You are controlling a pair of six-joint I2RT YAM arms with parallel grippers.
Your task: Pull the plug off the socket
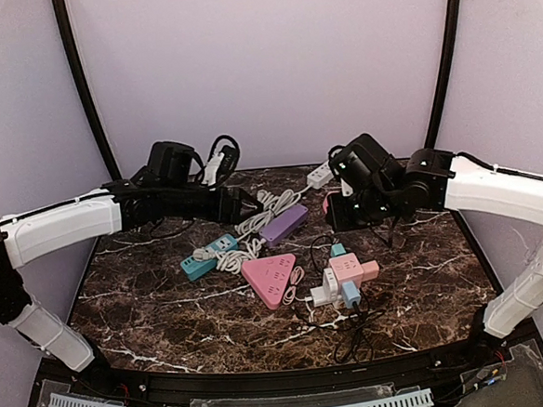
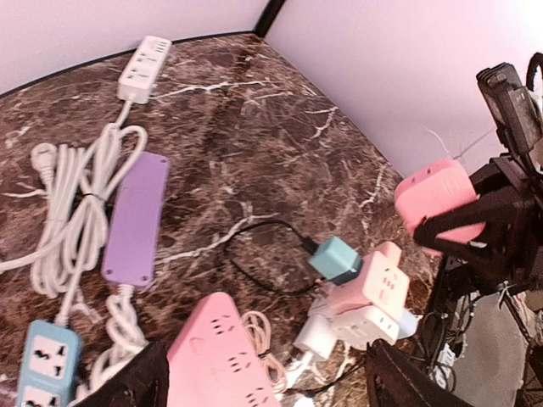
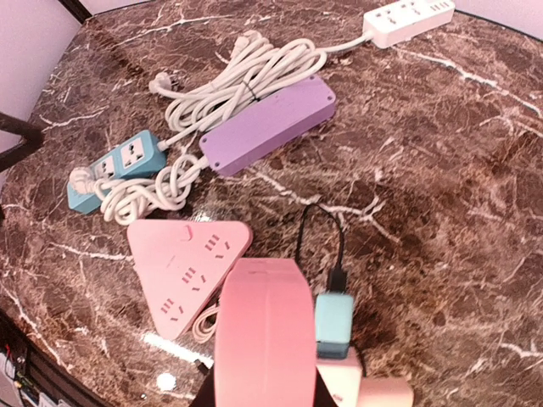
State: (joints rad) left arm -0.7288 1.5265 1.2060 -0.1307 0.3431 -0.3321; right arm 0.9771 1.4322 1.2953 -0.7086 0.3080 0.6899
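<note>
the right gripper (image 2: 454, 222) was clamped on a pink block (image 2: 431, 202), held up off the marble table (image 3: 441, 170); the left gripper (image 2: 263, 373) hung spread and empty. just below, one teal plug (image 3: 333, 322) sat in the pink-and-white socket cluster (image 2: 373, 297), lengthwise front to back, cord end rearward. four strips crowded nearby: white strip (image 3: 407, 19), purple strip (image 3: 267, 125), blue strip (image 3: 119, 165), pink triangular strip (image 3: 187, 259).
</note>
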